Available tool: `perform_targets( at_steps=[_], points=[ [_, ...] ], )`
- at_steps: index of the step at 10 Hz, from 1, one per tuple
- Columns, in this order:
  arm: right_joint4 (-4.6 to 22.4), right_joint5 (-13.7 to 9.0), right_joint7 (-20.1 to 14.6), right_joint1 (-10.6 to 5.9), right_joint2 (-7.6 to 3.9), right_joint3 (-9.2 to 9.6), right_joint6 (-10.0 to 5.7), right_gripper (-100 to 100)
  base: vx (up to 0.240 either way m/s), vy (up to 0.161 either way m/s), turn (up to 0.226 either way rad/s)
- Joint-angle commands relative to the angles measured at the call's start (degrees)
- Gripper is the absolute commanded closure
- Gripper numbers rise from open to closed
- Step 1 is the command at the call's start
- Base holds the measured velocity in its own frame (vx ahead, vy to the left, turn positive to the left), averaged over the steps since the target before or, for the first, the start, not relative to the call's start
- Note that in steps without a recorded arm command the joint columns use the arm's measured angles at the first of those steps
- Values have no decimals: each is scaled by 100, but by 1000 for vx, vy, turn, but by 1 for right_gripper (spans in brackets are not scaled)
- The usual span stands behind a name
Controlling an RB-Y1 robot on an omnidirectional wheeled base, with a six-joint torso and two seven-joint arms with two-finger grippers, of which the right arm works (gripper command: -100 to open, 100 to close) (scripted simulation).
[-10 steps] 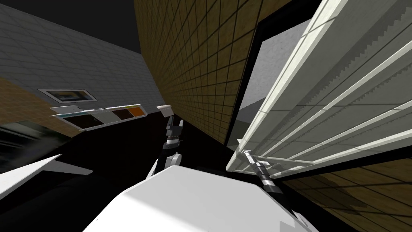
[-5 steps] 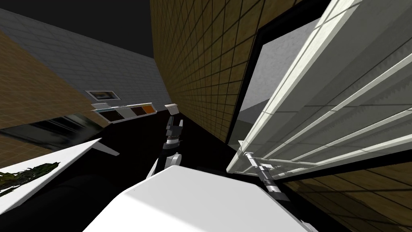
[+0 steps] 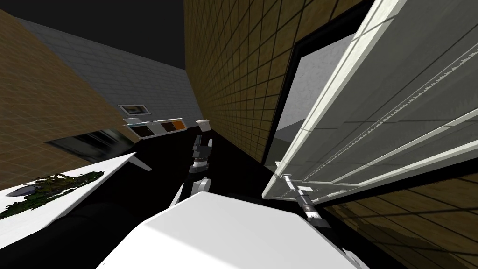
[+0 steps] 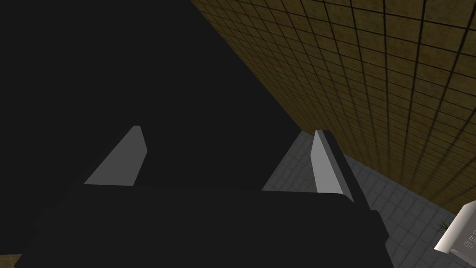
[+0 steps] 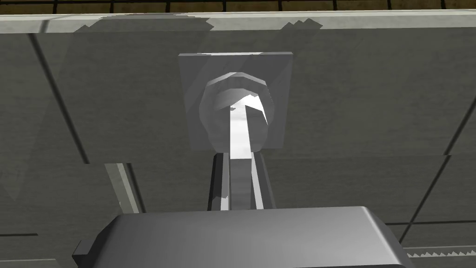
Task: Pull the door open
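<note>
- White panelled door [image 3: 397, 107] stands ajar at my right, swung out from dark frame [image 3: 284, 107] in tan tiled wall [image 3: 233, 79].
- Grey wall [image 3: 312, 79] shows through opening between frame and door.
- Right gripper [image 5: 241, 163] at door's free edge, jaws pressed close, pinching lever handle [image 5: 241, 125] on its square plate [image 5: 279, 93].
- Left gripper [image 4: 228, 130] held forward over black area [image 4: 116, 70], near tiled wall, jaws spread.
- Plant [image 3: 51, 184] on white table [image 3: 102, 170], far left.

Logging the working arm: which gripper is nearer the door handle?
Right. The right gripper is shut on the door handle; the left gripper hangs open, off by the tiled wall.
</note>
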Motion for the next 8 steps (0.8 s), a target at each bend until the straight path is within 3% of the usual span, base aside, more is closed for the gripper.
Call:
perform_targets(
  at_steps=[1,6,8],
  points=[
    [-150,51,29,7,65,-16,168,100,-195,-47,87],
    [-137,277,201,-435,377,-183,603,100,-215,-86,111],
    [-137,277,201,-435,377,-183,603,100,-97,-39,34]
  ],
)
